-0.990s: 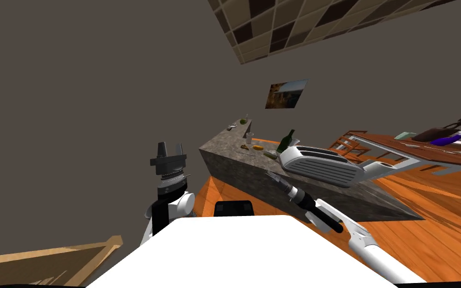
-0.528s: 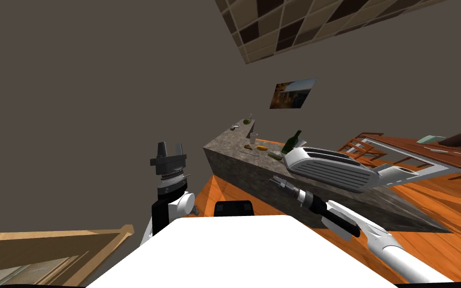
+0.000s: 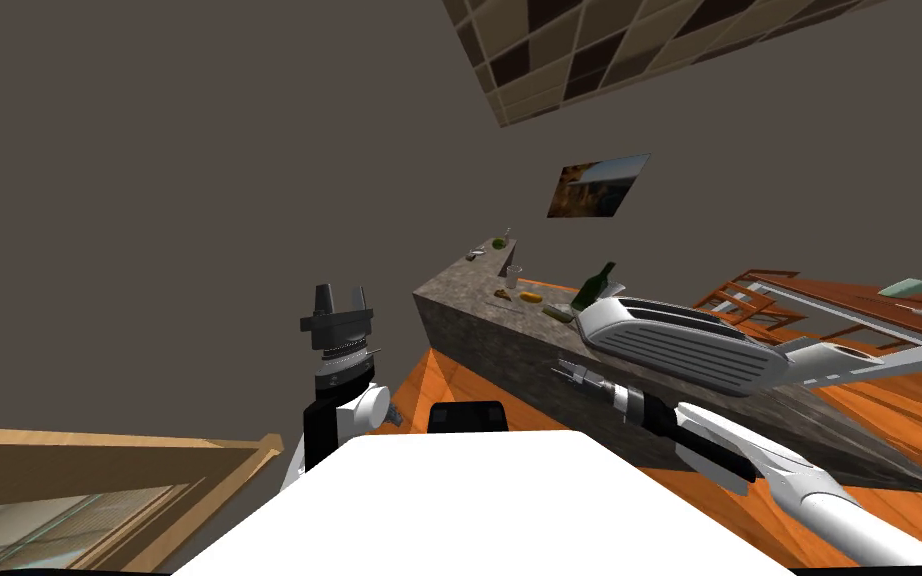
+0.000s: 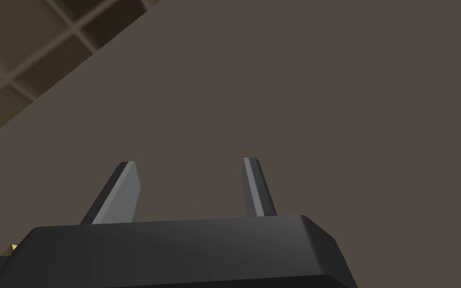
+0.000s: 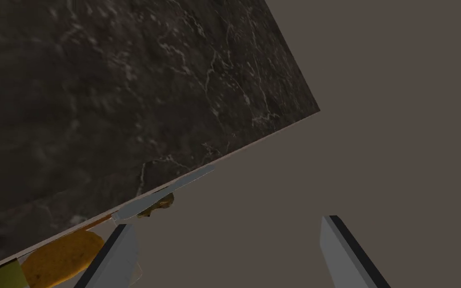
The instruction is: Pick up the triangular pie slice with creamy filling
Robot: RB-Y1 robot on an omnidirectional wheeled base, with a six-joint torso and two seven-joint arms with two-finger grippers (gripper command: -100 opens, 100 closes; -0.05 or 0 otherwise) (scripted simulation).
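Ahead and to the right of the robot, a long table [image 3: 489, 345] with a dark marbled top and sides runs away toward a plain brown wall [image 3: 199, 150]. A large white slotted toaster [image 3: 684, 345] lies on the near part of the top. The right arm reaches toward the table's side face. The right gripper [image 3: 564, 370] hangs just off that face, below the top edge and below the toaster, touching nothing. Its fingers [image 5: 124, 250] are spread wide with nothing between them. The left gripper [image 3: 339, 296] is raised on the robot's left side, well apart from the table and pointing upward. Its fingers [image 4: 124, 192] stand apart and hold nothing. Beyond the toaster, a green bottle [image 3: 597, 285] stands on the top. Farther along are a clear glass [image 3: 514, 275] and an orange-yellow rounded food item [image 3: 530, 296]. A grey knife [image 5: 164, 192] lies along the top's near edge. The pie slice [image 3: 501, 295] is read as the small tan-brown piece on the far part of the top. It lies just beside the knife and near the orange-yellow food item, well apart from both grippers. Its triangular form is too small to confirm.
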